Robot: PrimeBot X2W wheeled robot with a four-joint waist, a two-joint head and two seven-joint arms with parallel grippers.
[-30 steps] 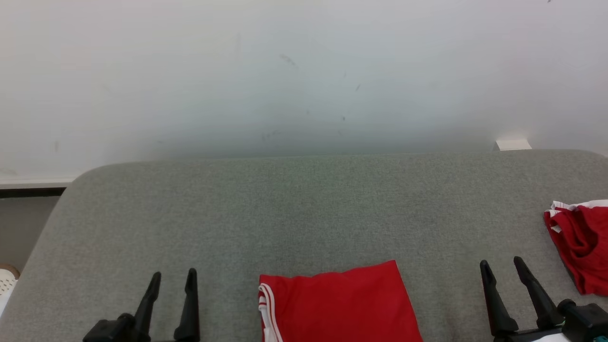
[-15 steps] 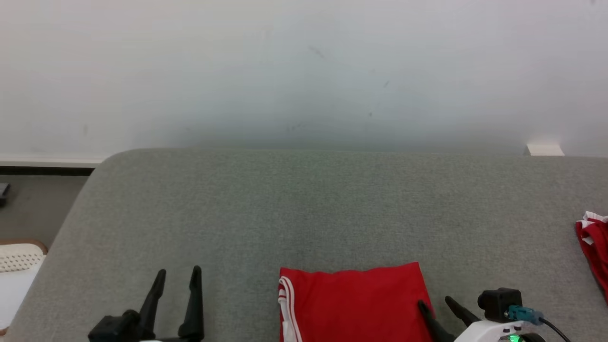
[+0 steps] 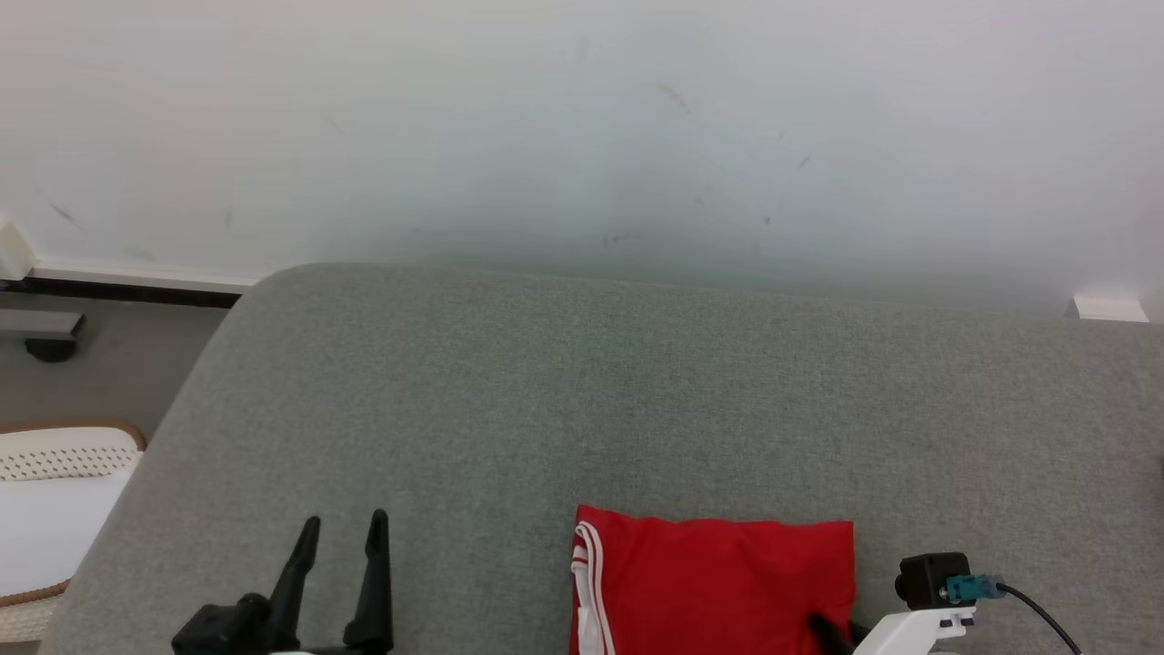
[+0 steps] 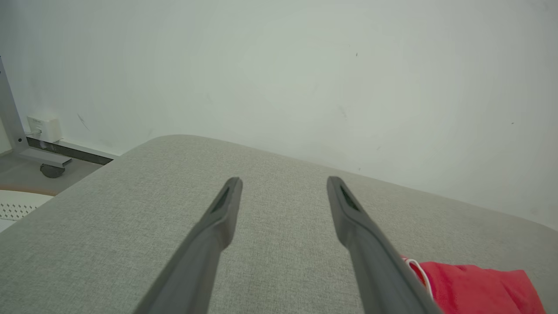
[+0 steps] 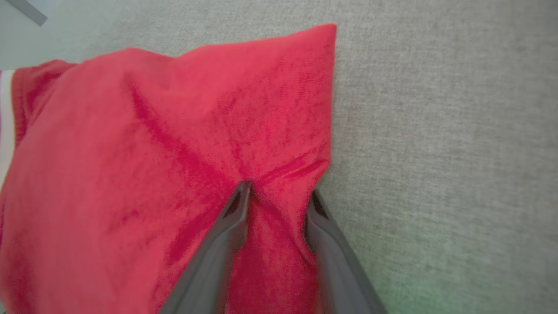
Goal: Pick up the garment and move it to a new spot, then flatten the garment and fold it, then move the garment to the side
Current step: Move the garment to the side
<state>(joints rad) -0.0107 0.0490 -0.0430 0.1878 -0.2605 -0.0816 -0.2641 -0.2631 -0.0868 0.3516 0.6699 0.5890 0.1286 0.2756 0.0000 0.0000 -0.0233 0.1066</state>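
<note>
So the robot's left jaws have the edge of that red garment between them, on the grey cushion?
Not the left: the right jaws have the edge of the red garment between them, on the grey cushion, as the right wrist view shows.

right gripper (image 5: 279,192) gone from hovering upright well to the right of the red garment (image 3: 709,582) to tips planted on that garment's right edge, jaws drawn closer together, fresh creases fanning from the fingers (image 5: 226,231) (the head camera has swung left meanwhile)
</note>
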